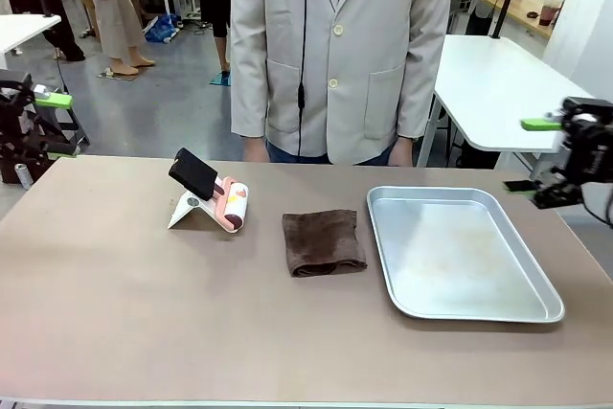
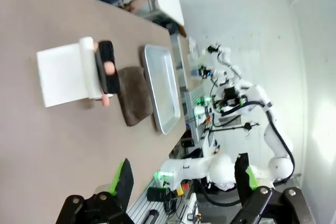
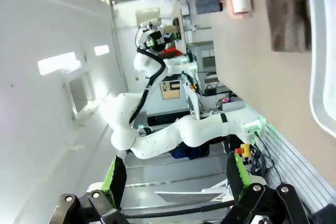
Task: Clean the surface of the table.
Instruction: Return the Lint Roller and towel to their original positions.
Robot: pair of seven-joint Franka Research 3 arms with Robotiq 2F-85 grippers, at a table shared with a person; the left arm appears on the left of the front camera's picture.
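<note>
The table point(image 1: 144, 304) has a matte taupe-brown top. On it lie a folded brown cloth point(image 1: 324, 242), a lint roller point(image 1: 213, 194) with a black handle on a white stand, and a silver tray point(image 1: 460, 251). My left gripper point(image 1: 57, 126) hangs open off the table's left end, and my right gripper point(image 1: 532, 155) hangs open off the right end, beside the tray. The left wrist view looks along the table point(image 2: 42, 145) over the roller point(image 2: 100, 69), cloth point(image 2: 134, 95) and tray point(image 2: 160, 87), past its open gripper point(image 2: 184, 179). The right gripper point(image 3: 176, 174) is open with nothing in it; the cloth point(image 3: 286, 19) lies far off.
A person in a grey jacket point(image 1: 335, 45) stands at the far edge, hands down behind the table. A white-topped table point(image 1: 498, 83) stands behind on the right. The near strip of the brown top is bare.
</note>
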